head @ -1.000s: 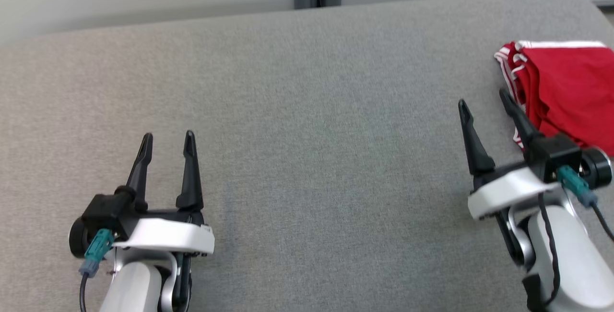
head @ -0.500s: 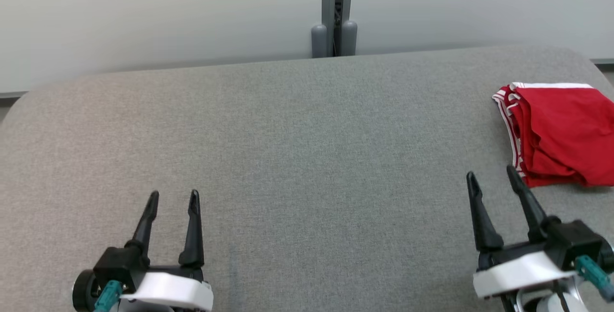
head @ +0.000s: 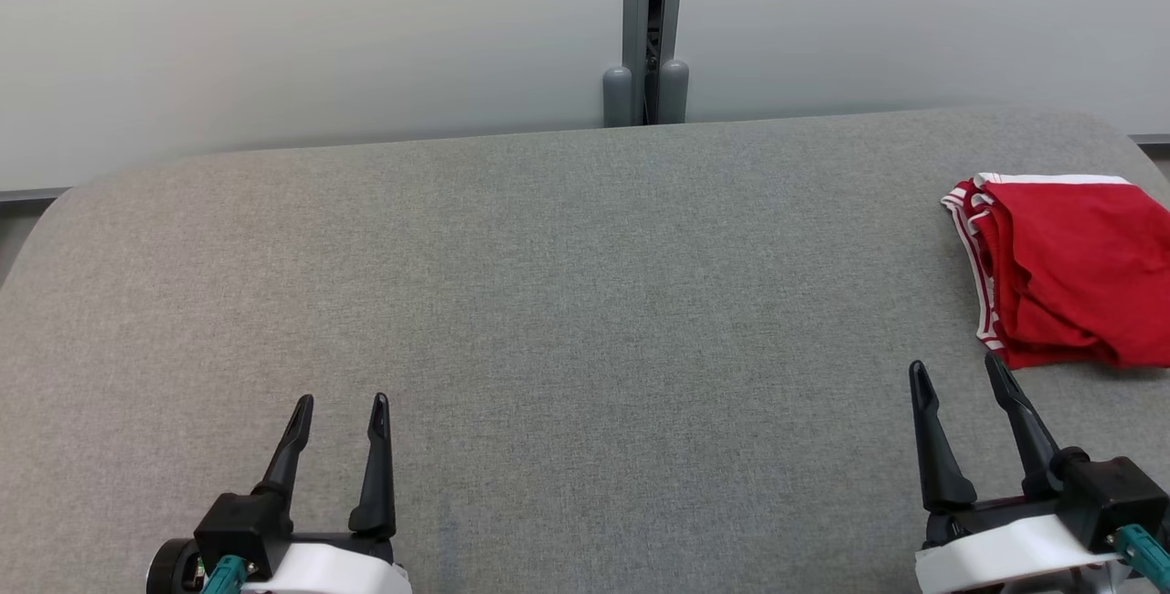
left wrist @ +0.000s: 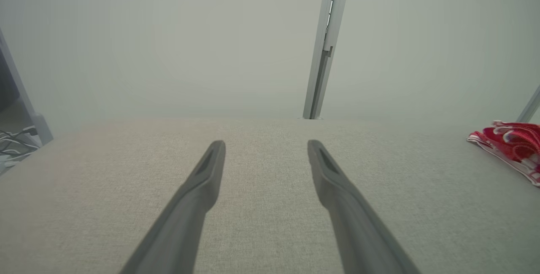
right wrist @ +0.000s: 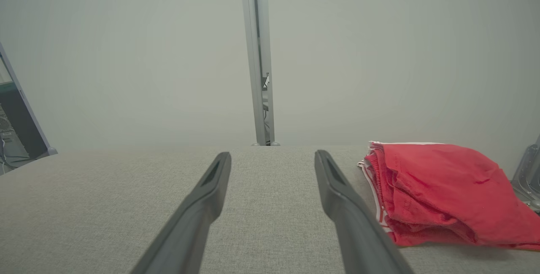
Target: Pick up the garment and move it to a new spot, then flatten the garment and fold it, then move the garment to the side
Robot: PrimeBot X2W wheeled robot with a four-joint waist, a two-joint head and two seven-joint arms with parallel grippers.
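Observation:
The garment (head: 1069, 270) is red with white-striped trim and lies folded at the far right of the grey padded table (head: 567, 302). It also shows at the right in the right wrist view (right wrist: 438, 189) and at the right edge in the left wrist view (left wrist: 512, 143). My right gripper (head: 955, 375) stands open just in front of the garment's near left corner, apart from it, nothing between its fingers. My left gripper (head: 340, 407) is open and empty at the lower left, far from the garment.
A pale wall with a grey vertical post (head: 646, 27) stands behind the table's far edge. Cables (left wrist: 12, 145) lie off the table's left end in the left wrist view. The table's right edge runs close beside the garment.
The head camera has tilted up, so the whole scene sits lower in view. The right gripper has drawn back from the garment's edge. Both grippers stay open; the garment has not moved.

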